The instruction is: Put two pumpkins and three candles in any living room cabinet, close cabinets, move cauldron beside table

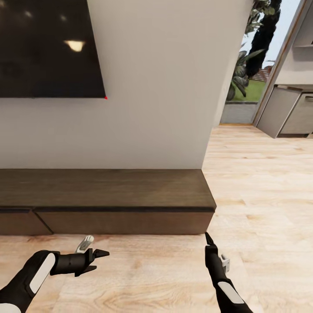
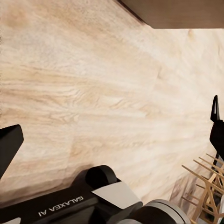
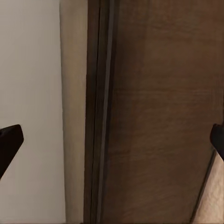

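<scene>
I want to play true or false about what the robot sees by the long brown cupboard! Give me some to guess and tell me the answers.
1. The long low dark brown wooden cabinet stands against the white wall. True.
2. An orange pumpkin sits on top of the cabinet. False: its top is bare.
3. The robot's right hand holds a candle. False: it is open and holds nothing.
4. The floor is pale wood. True.
5. The left hand hangs over the floor, in front of the cabinet. True.

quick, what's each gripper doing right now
left gripper: open, empty, above the wood floor.
right gripper: open, empty, pointing at the cabinet.
</scene>
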You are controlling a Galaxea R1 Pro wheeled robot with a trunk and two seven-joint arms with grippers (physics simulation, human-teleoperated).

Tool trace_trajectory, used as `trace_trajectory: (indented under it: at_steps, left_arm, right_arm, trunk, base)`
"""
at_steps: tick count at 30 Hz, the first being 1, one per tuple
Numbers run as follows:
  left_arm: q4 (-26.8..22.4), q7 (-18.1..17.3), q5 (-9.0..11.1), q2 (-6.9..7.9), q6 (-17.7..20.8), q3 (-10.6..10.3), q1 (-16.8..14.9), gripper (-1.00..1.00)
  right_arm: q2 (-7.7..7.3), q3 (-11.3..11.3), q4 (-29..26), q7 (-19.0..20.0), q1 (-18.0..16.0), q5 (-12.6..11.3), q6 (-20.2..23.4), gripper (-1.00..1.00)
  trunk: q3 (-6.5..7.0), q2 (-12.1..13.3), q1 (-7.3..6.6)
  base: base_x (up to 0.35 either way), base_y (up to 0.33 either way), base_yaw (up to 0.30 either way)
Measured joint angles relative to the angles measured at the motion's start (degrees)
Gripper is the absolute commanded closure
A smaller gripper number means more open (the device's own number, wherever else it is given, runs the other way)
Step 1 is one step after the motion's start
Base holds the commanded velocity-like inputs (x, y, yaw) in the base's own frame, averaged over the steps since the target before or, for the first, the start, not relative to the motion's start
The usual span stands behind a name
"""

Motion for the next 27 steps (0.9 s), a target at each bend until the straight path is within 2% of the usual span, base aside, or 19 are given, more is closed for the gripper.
trace_trajectory:
  at_steps: [7,15,20,27]
  left_arm:
    - [0.0,-0.05,0.05,-0.26,0.0,-0.11,0.02,-1.0]
    - [0.0,-0.17,0.06,-0.38,0.0,-0.14,0.0,-1.0]
    - [0.07,-3.51,0.02,-0.38,0.01,-0.24,0.0,-1.0]
    - [0.09,-6.02,-0.03,-0.3,0.0,-1.23,0.0,-1.0]
  right_arm:
    - [-0.44,0.06,-0.02,4.51,0.0,-0.3,-0.06,-1.0]
    - [-0.6,0.2,-0.02,6.83,0.0,-0.17,-0.08,-1.0]
    - [-0.79,0.25,0.06,13.94,0.0,-0.09,0.11,-1.0]
    - [-0.75,0.25,0.03,17.66,0.0,0.05,0.08,-1.0]
  trunk:
    - [-1.26,-2.81,1.54]
    - [-2.69,-6.02,3.29]
    - [-3.59,-8.02,4.39]
    - [-4.85,-10.83,5.93]
  base:
    - [0.0,0.0,0.0]
    - [0.0,0.0,0.0]
    - [0.0,0.0,0.0]
    - [0.0,0.0,0.0]
